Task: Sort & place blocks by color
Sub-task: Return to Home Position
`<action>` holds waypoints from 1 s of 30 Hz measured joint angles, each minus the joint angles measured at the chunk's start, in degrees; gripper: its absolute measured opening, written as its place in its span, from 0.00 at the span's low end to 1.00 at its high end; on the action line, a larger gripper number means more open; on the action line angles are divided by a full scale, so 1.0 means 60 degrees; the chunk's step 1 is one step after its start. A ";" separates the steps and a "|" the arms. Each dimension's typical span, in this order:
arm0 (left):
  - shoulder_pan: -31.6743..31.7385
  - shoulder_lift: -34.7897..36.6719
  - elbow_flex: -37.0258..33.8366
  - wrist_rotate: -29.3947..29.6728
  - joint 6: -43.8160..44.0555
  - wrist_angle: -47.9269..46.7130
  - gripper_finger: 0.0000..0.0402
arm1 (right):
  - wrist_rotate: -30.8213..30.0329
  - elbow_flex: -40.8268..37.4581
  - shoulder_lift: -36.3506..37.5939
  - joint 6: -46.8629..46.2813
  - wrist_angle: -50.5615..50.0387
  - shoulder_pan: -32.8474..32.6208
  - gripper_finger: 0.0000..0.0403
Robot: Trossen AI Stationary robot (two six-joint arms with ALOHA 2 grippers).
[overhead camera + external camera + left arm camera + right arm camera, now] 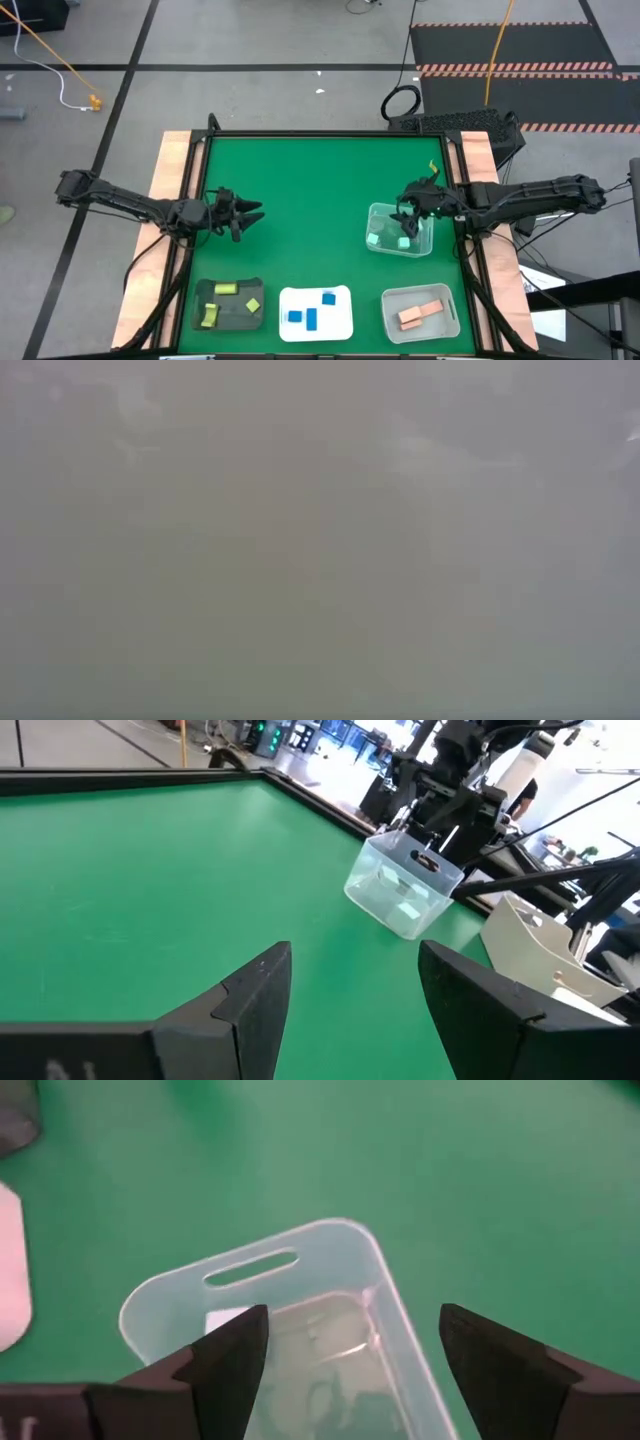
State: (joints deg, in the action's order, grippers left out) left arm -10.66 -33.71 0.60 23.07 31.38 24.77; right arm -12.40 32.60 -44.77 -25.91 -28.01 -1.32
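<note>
Green table [310, 190]: tiny blocks [310, 318] sorted, yellow-green, blue, tan-pink, mint.

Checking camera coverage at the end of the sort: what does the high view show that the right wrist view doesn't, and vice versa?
High only: left gripper, open, over bare mat; yellow-green blocks, blue blocks, pink blocks. Right wrist only: handle slot of the clear tray. Both: right gripper, open, above that clear tray.

Table [320, 180], black tray [236, 319], white tray [338, 326], clear tray [380, 212], fourth tray [390, 300], perhaps clear
</note>
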 joint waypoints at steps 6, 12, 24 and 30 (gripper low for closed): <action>0.0003 0.0000 0.0004 0.0000 0.0063 -0.0074 0.55 | -0.1381 -0.0223 0.0101 0.0432 0.0445 0.0085 0.71; 0.0000 0.0000 0.0004 0.0000 0.0097 -0.0120 0.55 | -0.1664 -0.2208 0.0620 0.0040 0.5404 0.0299 0.71; 0.0002 0.0000 0.0013 0.0000 0.0069 -0.0127 0.54 | -0.1437 -0.5231 0.0899 -0.0046 1.3505 0.0295 0.71; 0.0000 -0.0003 0.0018 -0.0055 0.0069 -0.0164 0.55 | -0.1429 -0.5257 0.0831 -0.0069 1.3058 0.0295 0.71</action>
State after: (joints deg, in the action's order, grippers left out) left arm -10.66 -33.73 0.71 22.74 31.79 23.79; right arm -20.97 1.06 -39.79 -26.32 50.33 0.45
